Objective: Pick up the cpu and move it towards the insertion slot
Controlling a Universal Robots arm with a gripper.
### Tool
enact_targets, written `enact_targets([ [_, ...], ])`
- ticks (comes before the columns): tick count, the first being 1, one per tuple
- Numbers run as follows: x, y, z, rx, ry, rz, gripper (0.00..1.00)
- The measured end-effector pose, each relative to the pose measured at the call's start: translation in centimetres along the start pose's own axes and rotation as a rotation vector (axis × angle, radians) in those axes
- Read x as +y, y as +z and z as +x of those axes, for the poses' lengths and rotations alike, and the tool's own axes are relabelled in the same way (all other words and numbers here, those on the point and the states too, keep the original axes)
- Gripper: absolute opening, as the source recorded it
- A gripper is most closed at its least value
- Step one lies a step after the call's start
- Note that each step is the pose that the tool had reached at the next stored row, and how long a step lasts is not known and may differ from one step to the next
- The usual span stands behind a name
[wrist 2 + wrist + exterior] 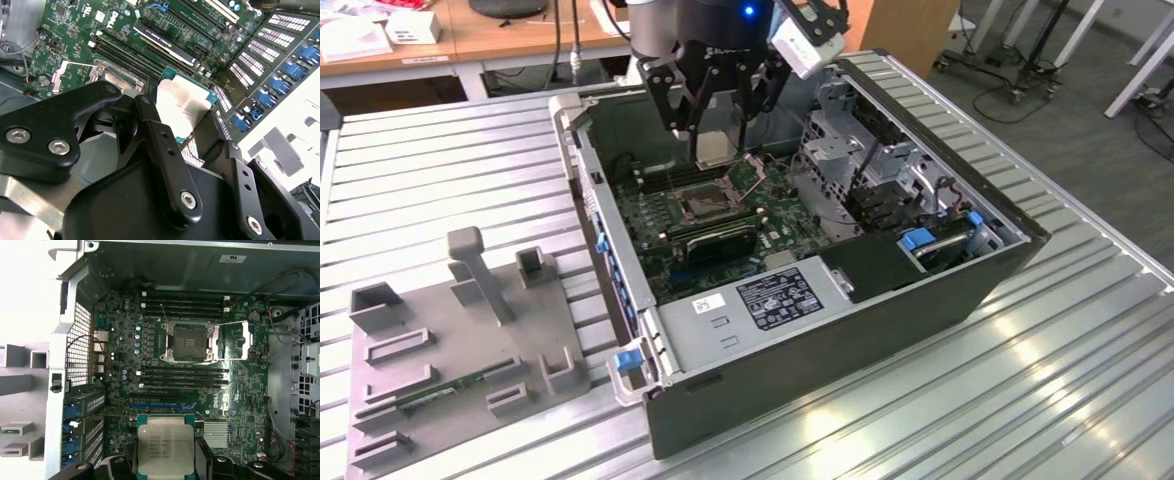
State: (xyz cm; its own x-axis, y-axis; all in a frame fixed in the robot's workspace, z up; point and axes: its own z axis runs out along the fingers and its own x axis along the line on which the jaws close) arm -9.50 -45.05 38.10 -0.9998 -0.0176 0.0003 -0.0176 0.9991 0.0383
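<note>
Nearest the lens: black linked finger arms of the gripper [192, 132] are seen large in the second wrist view, with bolt heads showing on the links.

Fingers: they are closed narrowly on the small flat square chip with a shiny silver top and pale rim, the cpu [165, 449]; it is pinched between them at opposite edges in both wrist views.

Where the cpu is: it is held in the air above the green motherboard [240, 405], inside the open dark computer case [881, 330], and nothing beneath it is touched.

Cpu attitude: its flat silver face is turned toward the first wrist camera, and in the exterior view it [712, 150] hangs below the gripper [715, 140] with its face close to upright rather than level with the board.

Key relation: the square black socket with a silvery metal frame, the insertion slot [190, 341], lies well apart from the cpu along the board, beyond the long narrow black memory slots [182, 377] set between the two.

Slot state: its frame is seen standing open, with the pin field bare.

Exterior view: the slot [696, 203] is placed just below the held chip.

Hidden or unclear: the fingertips themselves are covered by the chip and the links, the lower edge of the cpu is cut off in the first wrist view, and its height above the board cannot be judged.
</note>
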Motion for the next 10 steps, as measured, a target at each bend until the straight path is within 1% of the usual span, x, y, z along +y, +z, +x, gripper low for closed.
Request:
enact_targets([
  [8,0.00,0.00,-0.02,0.0000,0.000,-0.0001,0.54],
  [10,0.00,0.02,-0.16,0.0000,0.000,-0.0002,0.54],
])
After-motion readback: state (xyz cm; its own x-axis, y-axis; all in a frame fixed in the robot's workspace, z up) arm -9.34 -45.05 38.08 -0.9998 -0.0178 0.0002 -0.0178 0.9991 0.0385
